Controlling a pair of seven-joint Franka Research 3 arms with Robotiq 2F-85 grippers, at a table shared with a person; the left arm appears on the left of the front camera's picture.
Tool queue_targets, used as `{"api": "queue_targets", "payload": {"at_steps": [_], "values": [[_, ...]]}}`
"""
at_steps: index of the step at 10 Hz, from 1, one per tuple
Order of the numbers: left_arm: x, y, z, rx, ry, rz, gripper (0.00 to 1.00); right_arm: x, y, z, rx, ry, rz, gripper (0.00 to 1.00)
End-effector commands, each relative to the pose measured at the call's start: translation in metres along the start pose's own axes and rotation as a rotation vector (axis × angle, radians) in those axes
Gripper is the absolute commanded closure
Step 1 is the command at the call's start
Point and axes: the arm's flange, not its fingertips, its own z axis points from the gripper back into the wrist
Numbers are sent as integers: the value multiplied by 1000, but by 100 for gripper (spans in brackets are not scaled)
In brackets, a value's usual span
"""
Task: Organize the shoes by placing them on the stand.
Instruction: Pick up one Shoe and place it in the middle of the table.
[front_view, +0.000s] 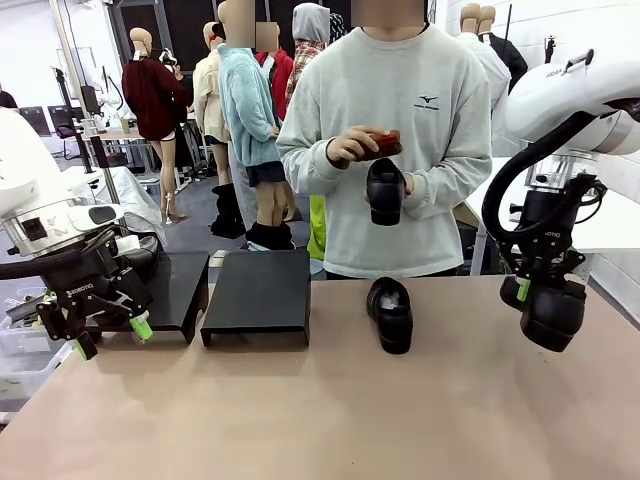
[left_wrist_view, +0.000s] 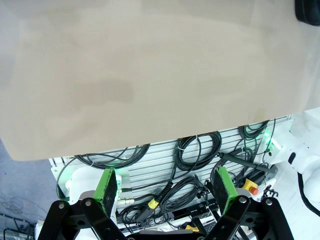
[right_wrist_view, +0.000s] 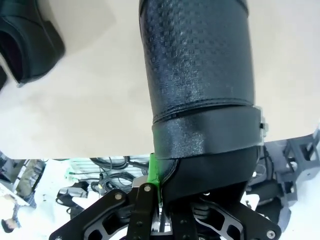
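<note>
The right gripper (front_view: 529, 291) is clamped shut on the rim of one black shoe (front_view: 553, 316), pinching it between its green pads (right_wrist_view: 154, 170) and holding it clear above the table (front_view: 300, 420) near the right edge. This held shoe hangs with its long axis running away from the fingers, its rounded end down toward the tabletop and a textured face turned to the wrist camera. To its left, well apart, a second shoe (front_view: 390, 314) lies flat on the table, lengthwise from far side to near side, toe toward the robot and opening toward the person (front_view: 390, 90). It sits between the held shoe and the two black stands (front_view: 258, 295), which are side by side at the table's far left; the left one is partly hidden behind the left arm. The shoes in view are all away from the stands. Above the lying shoe, the person's hand (front_view: 404, 188) holds a third shoe (front_view: 384, 190), roughly upright, and the other hand a reddish object (front_view: 380, 146). The left gripper (front_view: 112, 336) hovers well above the table by the left stand, jaws spread wide, gripping nothing.
</note>
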Motion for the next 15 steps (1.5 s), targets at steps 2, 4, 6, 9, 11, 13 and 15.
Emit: {"api": "queue_targets", "payload": {"at_steps": [2, 4, 6, 9, 11, 13, 15], "values": [[-2, 3, 0, 6, 2, -6, 0, -60, 75, -36, -163, -55, -108, 100], [-2, 3, 0, 6, 2, -6, 0, -88, 106, -65, -197, -52, -140, 100], [-2, 3, 0, 6, 2, -6, 0, -110, 140, -93, -211, -52, -99, 100], [-2, 3, 0, 6, 2, -6, 0, -126, 174, -118, -268, -5, 145, 100], [-2, 3, 0, 6, 2, -6, 0, -127, 188, -127, -256, 27, 193, 100], [-2, 3, 0, 6, 2, -6, 0, -126, 194, -134, -232, 48, 245, 100], [-2, 3, 0, 6, 2, -6, 0, -120, 200, -141, -216, 49, 317, 100]]}}
